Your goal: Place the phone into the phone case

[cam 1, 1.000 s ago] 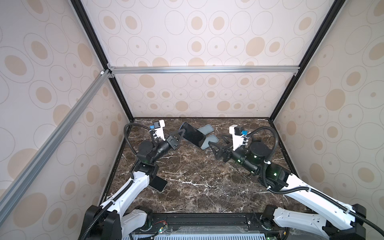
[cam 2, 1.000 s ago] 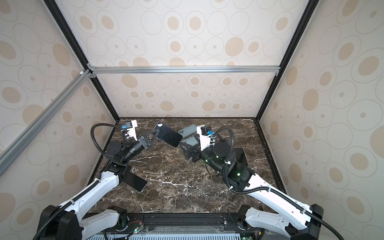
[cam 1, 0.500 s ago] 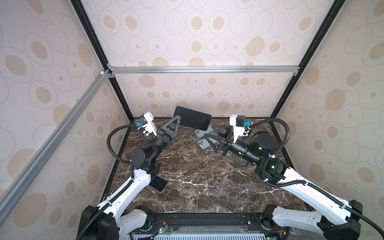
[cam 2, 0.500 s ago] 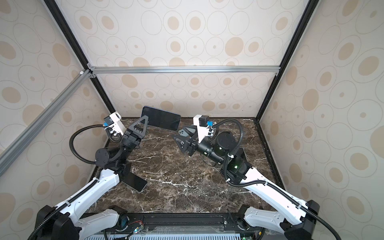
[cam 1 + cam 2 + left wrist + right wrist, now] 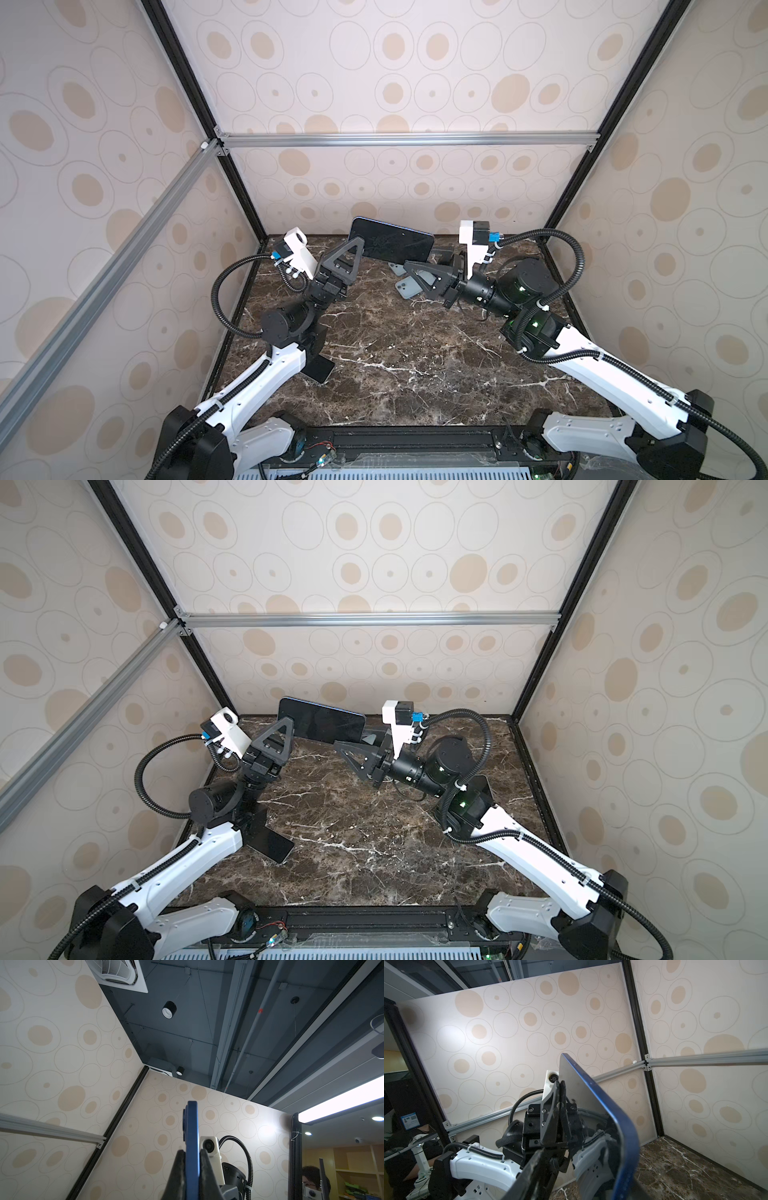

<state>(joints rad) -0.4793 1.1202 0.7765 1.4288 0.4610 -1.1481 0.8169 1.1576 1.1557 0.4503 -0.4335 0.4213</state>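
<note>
While the left gripper [image 5: 354, 247] pinches the left end of the blue-framed phone [image 5: 390, 246], that phone hangs in the air over the back of the marble tabletop [image 5: 415, 353], close to the rear wall. It is clear of the surface, with its long side roughly level and its dark screen turned toward both top views. From the left wrist camera the phone is seen edge-on as a narrow blue strip, and the gripper's two black fingers [image 5: 179, 1167] are pressed flat against its two faces. The right gripper [image 5: 417, 262] reaches in from the other side and sits at the phone's right end, just under its lower edge. In the right wrist view its jaws stand apart. One black finger [image 5: 537, 1169] is well clear of the phone's blue rim, with open space between them, and the opposite finger is hidden behind the phone, so nothing shows it touching. A grey-blue phone case [image 5: 404, 287] lies flat on the tabletop below the right gripper. Its camera cut-out is visible and the gripper partly covers it. More grey pieces lie just behind it, too hidden to make out. A second dark phone [image 5: 274, 848] lies on the tabletop near the left wall, half under the left arm.
</note>
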